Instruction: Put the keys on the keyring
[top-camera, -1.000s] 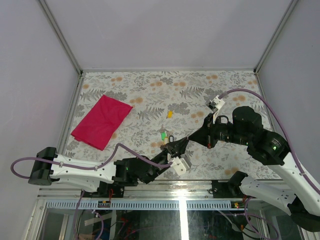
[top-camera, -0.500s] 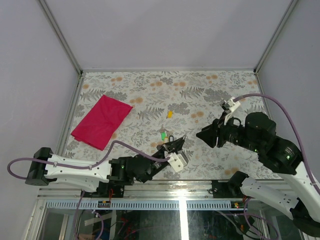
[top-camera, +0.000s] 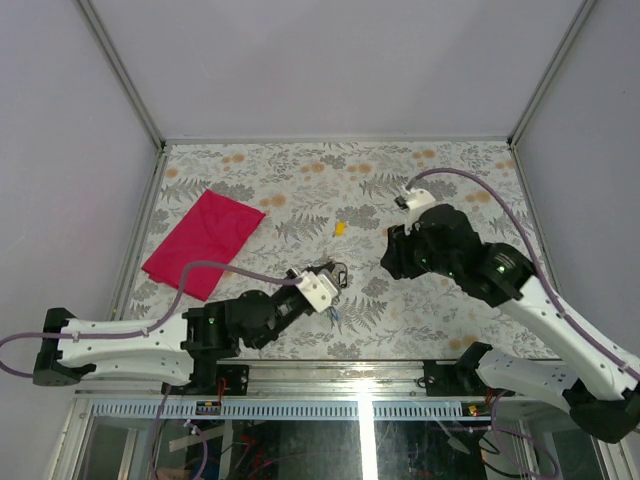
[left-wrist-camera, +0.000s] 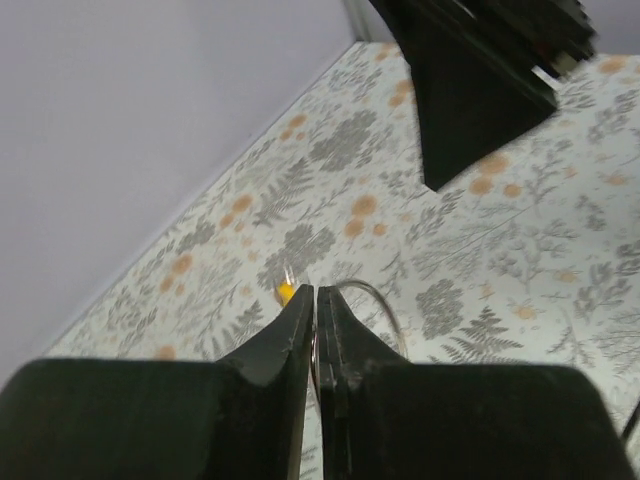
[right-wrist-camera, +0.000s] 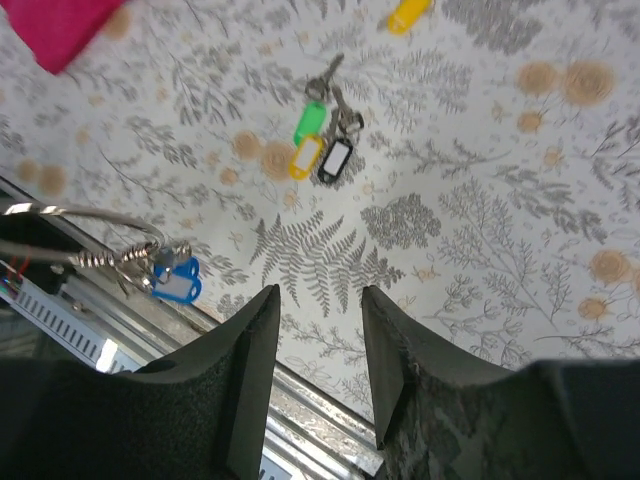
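A red cloth (top-camera: 205, 243) lies on the left side of the floral table (top-camera: 450, 170), well apart from everything else. The left arm reaches from the near left corner toward the middle of the table. The left gripper (left-wrist-camera: 315, 292) has its fingers pressed together on the keyring (right-wrist-camera: 90, 214). The thin silver wire is pinched between the tips and curves out to their right in the left wrist view. Two blue-tagged keys hang from the ring at a twisted stretch of wire, over the near part of the table. Whether their tags touch the surface I cannot tell.

Just beyond them, near the middle of the table, a cluster of keys (right-wrist-camera: 303, 159) lies loose and off the ring. There are three of them, with green, yellow and black tags close together and the metal blades pointing toward the far side. Farther off and slightly to the right, a lone yellow-tagged key (top-camera: 341, 228) lies by itself.

The right arm comes in from the near right corner. The right gripper (right-wrist-camera: 318, 300) hangs above the table just right of the middle, its fingers apart with nothing between them. Its wrist camera looks down on the cluster of keys.
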